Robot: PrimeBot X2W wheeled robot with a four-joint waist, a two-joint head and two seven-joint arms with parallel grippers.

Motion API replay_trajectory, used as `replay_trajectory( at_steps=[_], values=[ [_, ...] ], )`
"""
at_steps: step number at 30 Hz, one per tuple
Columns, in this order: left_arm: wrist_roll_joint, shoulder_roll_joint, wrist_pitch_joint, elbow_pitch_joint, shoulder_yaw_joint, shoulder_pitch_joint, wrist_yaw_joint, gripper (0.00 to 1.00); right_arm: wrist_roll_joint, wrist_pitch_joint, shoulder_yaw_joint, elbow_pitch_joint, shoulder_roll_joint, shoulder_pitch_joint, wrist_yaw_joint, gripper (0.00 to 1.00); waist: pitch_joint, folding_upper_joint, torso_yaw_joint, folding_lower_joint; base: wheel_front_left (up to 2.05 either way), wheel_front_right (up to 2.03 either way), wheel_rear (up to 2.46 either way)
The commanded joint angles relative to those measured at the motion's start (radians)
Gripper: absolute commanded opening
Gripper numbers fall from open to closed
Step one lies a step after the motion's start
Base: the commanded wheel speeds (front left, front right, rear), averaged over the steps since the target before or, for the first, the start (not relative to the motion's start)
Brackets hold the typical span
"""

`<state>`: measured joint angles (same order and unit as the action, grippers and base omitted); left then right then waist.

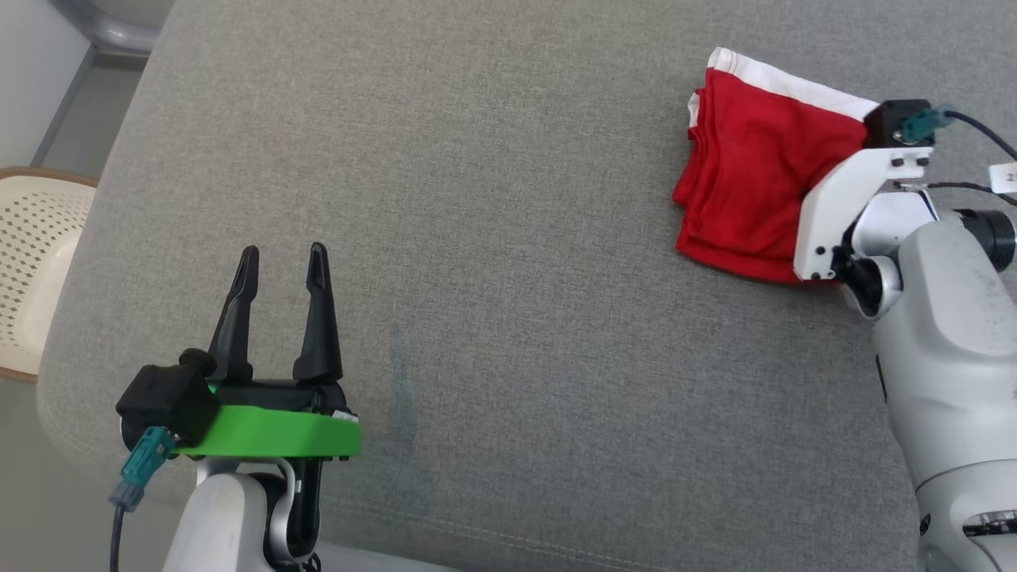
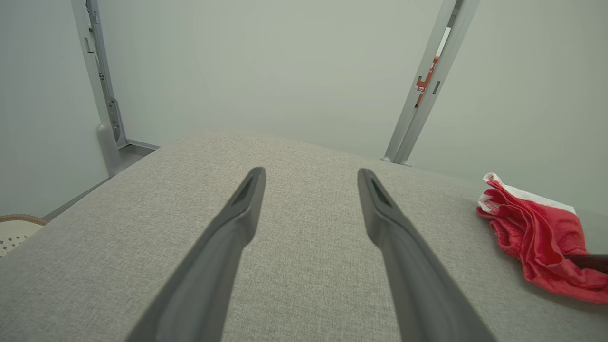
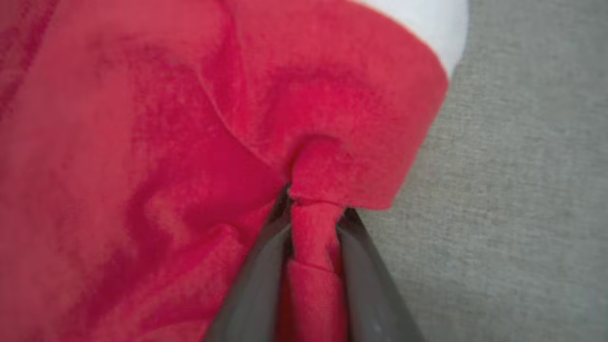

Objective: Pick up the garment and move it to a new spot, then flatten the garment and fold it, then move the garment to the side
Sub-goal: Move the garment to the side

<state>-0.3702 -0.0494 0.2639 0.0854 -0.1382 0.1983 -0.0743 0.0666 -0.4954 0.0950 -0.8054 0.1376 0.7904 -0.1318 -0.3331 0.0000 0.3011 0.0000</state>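
The red garment point(image 1: 747, 183) lies bunched on the grey cushion point(image 1: 508, 238), at the far right. The right gripper point(image 3: 313, 209) pinches a fold of it between its 2 fingers. The left gripper point(image 1: 284, 262) hovers well apart, fingers spread.

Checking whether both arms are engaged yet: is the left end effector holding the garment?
No, the left end effector stands open above the bare grey surface, well apart from the red garment.

the pale arms point(image 1: 945, 334) carry black fingers point(image 1: 318, 318), a green bracket point(image 1: 270, 433), teal plugs point(image 1: 143, 462).
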Motion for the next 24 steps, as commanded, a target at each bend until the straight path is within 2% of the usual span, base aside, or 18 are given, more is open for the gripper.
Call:
replay_trajectory(
  at_steps=[1, 6, 9, 13, 17, 24],
  values=[
    [-0.002, -0.002, 0.0, -0.007, 0.002, 0.015, 0.004, 1.0, -0.023, -0.039, -0.039, -0.02, 0.01, -0.044, 0.002, 0.0, -0.006, 0.0, -0.02, 0.0, 0.0, 0.0, 0.0],
    [0.015, -0.002, 0.0, -0.022, 0.021, 0.014, -0.001, 1.0, -0.004, -0.113, -0.232, 0.103, 0.096, -0.032, 0.002, 0.0, -0.002, 0.0, -0.102, 0.0, 0.0, 0.0, 0.0],
    [0.031, -0.002, 0.0, -0.031, 0.031, 0.02, -0.007, 1.0, 0.051, -0.156, -0.386, 0.219, 0.18, -0.005, 0.002, 0.0, -0.008, 0.0, -0.174, 0.0, 0.0, 0.0, 0.0],
    [0.05, -0.003, 0.0, -0.038, 0.042, 0.039, -0.018, 1.0, 0.141, -0.177, -0.525, 0.366, 0.304, 0.038, 0.002, 0.0, -0.026, 0.0, -0.272, 0.0, 0.0, 0.0, 0.0],
    [0.089, -0.003, 0.0, -0.043, 0.053, 0.059, -0.032, 1.0, 0.208, -0.153, -0.599, 0.447, 0.401, 0.069, 0.002, 0.0, -0.053, 0.0, -0.371, 0.0, 0.0, 0.0, 0.0],
    [0.161, -0.009, 0.0, -0.072, 0.073, 0.091, -0.051, 1.0, 0.253, -0.092, -0.657, 0.486, 0.507, 0.111, 0.002, 0.0, -0.104, 0.0, -0.514, 0.0, 0.0, 0.0, 0.0]
  ],
)
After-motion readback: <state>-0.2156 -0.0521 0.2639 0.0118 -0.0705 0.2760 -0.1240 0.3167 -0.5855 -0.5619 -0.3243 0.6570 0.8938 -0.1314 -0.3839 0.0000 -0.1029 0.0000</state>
